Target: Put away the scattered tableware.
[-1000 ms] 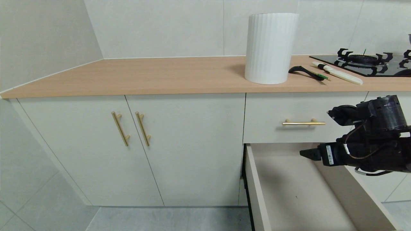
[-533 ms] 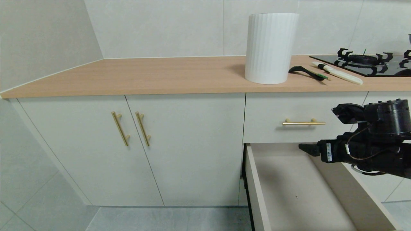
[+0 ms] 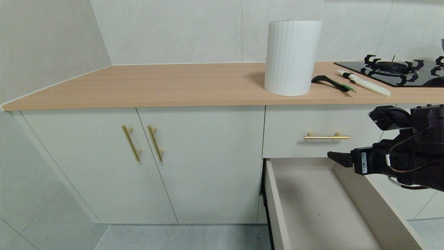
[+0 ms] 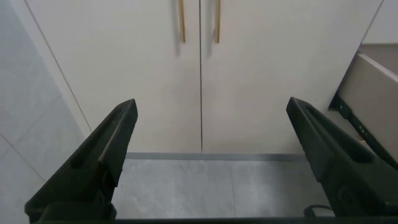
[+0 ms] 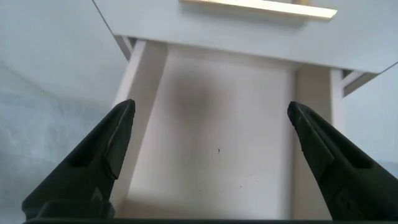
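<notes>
1. Tableware lies on the wooden surface [image 3: 173, 85], higher than the right end effector [image 5: 209, 112] and well apart from it. It is a black-handled utensil [image 3: 327, 80] and a long cream-coloured utensil [image 3: 366, 86], lying near each other. A small green-tipped bit [image 3: 349, 87] sits at the black one's end, too small to tell what it is.
2. A tall white ribbed container [image 3: 291, 57] stands upright on the same surface, just beside the black-handled utensil. A gas hob [image 3: 392, 71] lies on the far side of the cream-coloured utensil.
3. The right end effector is released, with its fingers spread wide and nothing between them. It hovers over the open drawer [image 3: 274, 205], which lies directly below it. In the head view its lower finger [image 3: 341, 159] sits above the drawer's back right corner.
4. A closed drawer [image 3: 295, 118] with a gold handle [image 3: 327, 137] faces the right end effector. It sits just above the open drawer and just below the surface that carries the tableware.
5. The left end effector [image 4: 209, 106] is also released, fingers wide apart and holding nothing. Two cabinet doors [image 4: 261, 74] with gold handles stand ahead of it, with grey floor tiles [image 4: 205, 186] below. The open drawer's side shows off toward the right arm's side.
</notes>
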`<state>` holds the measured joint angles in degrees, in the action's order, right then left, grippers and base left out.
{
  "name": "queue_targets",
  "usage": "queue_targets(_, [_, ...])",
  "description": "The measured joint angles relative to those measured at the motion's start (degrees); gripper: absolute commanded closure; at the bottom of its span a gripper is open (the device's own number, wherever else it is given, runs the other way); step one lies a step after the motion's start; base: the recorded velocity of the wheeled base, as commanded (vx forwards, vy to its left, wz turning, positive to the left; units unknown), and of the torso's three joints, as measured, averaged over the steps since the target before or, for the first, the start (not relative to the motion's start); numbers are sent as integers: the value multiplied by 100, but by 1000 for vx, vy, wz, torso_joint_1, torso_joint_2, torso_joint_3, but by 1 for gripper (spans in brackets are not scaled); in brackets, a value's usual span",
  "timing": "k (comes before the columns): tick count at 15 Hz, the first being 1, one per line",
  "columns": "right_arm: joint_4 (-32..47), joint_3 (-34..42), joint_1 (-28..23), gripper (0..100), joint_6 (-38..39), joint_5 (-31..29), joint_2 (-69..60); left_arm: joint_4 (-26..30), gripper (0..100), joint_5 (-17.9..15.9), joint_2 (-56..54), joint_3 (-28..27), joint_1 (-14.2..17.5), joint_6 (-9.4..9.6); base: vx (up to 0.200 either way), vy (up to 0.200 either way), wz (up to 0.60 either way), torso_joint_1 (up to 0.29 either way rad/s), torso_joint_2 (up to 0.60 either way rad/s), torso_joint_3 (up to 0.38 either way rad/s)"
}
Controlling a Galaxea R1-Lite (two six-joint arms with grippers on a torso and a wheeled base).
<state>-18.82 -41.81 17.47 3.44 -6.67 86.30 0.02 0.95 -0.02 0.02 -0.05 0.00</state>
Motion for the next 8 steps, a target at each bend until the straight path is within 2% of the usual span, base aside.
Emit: queue_targets(8, [-4,-2,0,0,0,-2,-24,-7,0,0,0,-2,5,0,0,0,0,180,-502,-287])
